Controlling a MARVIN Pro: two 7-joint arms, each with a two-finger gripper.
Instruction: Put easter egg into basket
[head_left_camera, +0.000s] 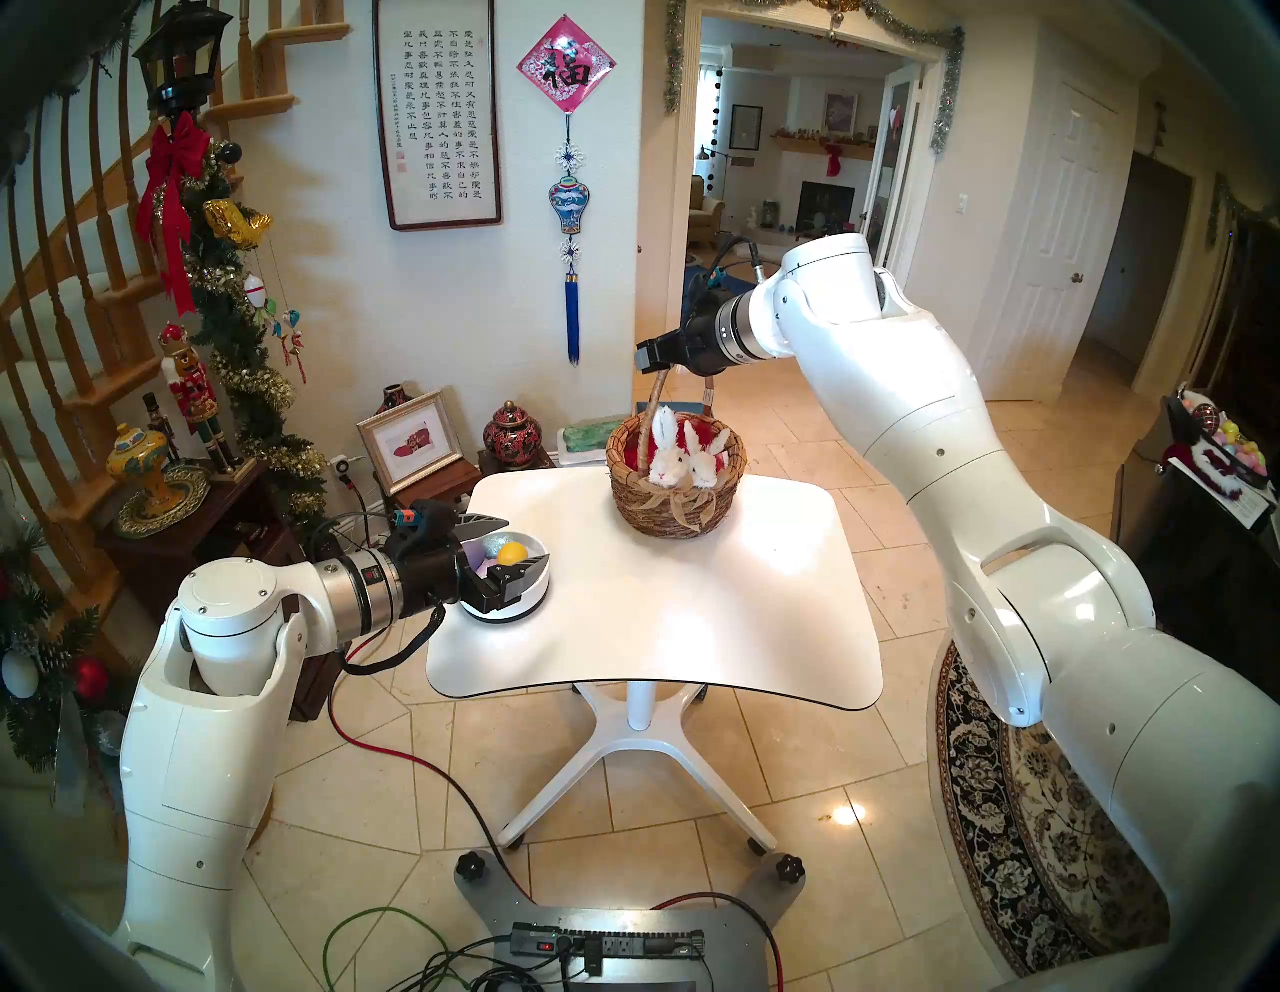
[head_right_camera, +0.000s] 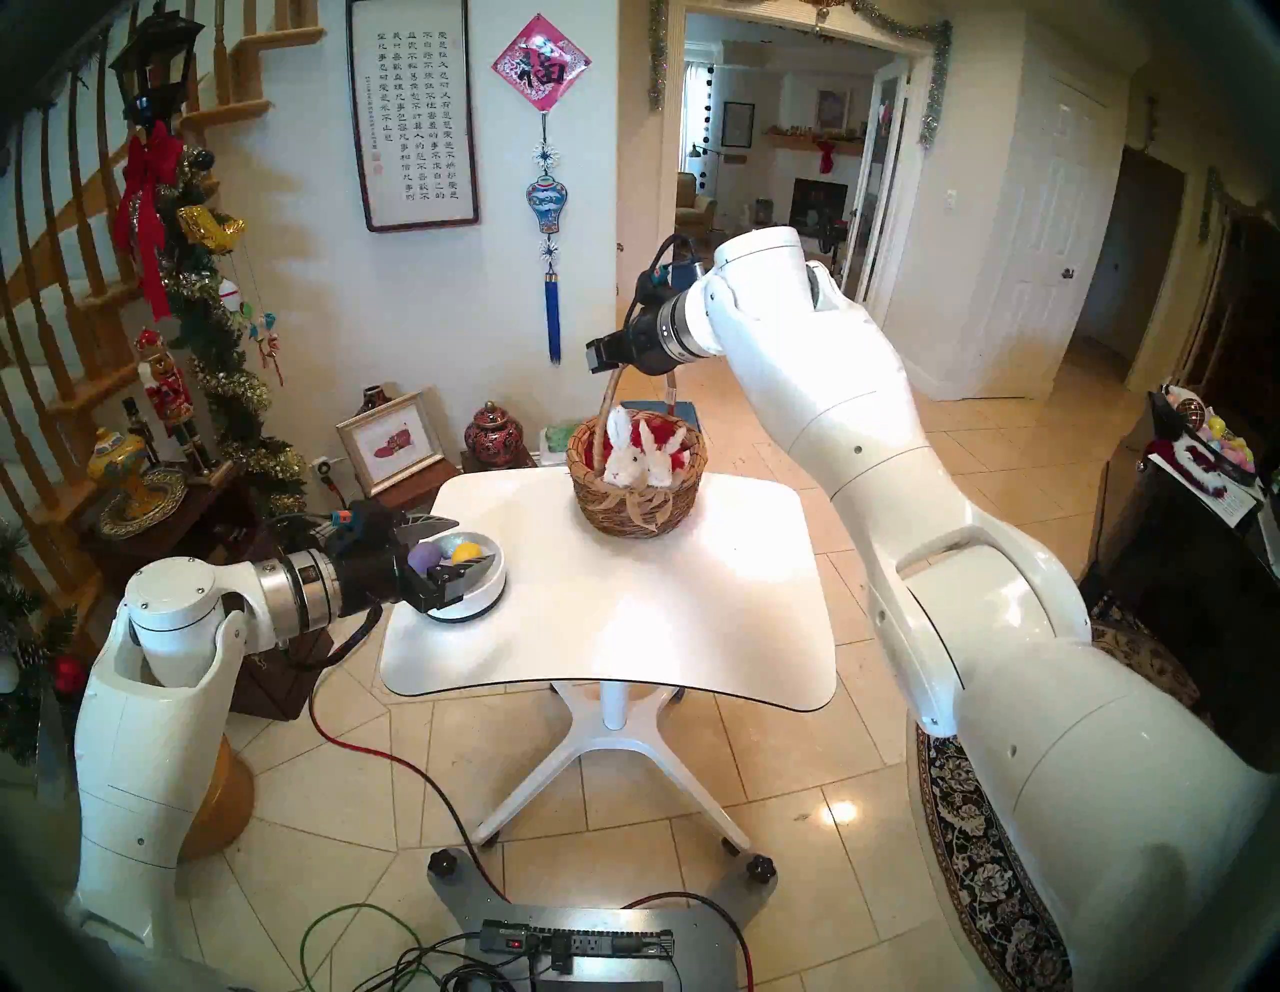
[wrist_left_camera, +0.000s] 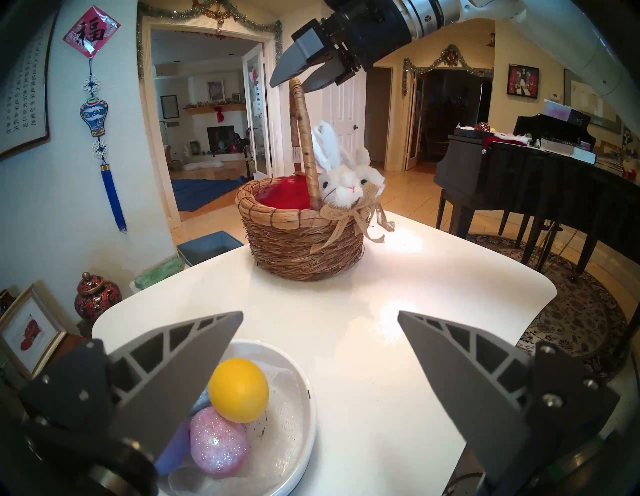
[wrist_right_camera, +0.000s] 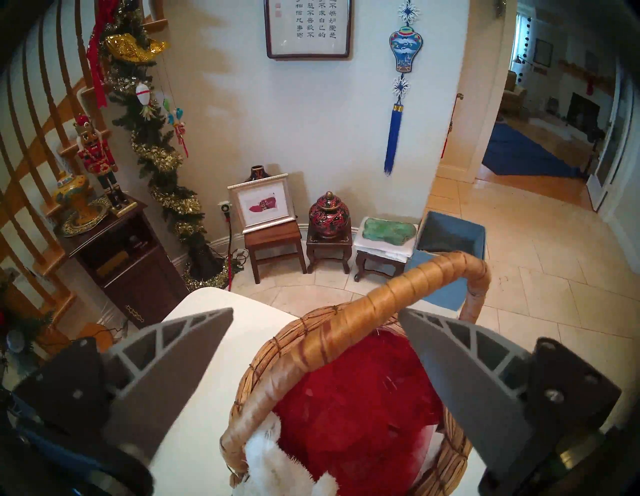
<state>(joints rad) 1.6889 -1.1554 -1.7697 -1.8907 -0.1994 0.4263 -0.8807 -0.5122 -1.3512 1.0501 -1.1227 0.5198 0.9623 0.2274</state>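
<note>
head stereo left: wicker basket (head_left_camera: 675, 478) upright at far centre of white bench (head_left_camera: 692, 609), handle arching up under right gripper (head_left_camera: 651, 357). white bowl (head_left_camera: 512, 582) at bench's left edge, holding yellow egg (head_left_camera: 513, 552) and a glittery blue egg (head_left_camera: 493, 546). left gripper (head_left_camera: 509, 547) level over the bowl, jaws spread, nothing held.

head stereo right: same layout; purple egg (head_right_camera: 424, 556) also visible in the bowl. basket well apart from bowl, toward far right of it. left arm clearly the nearer to the eggs.

left wrist: yellow egg just beside left finger, between the splayed fingers but low and left of their midline; pink glitter egg (wrist_left_camera: 218, 440) touching it below. long axes of eggs not discernible.

right wrist: right gripper released, fingers straddling the wrapped handle (wrist_right_camera: 346, 329) without clamping; red lining (wrist_right_camera: 360, 415) open below, no egg inside. judged: pick not yet made.
</note>
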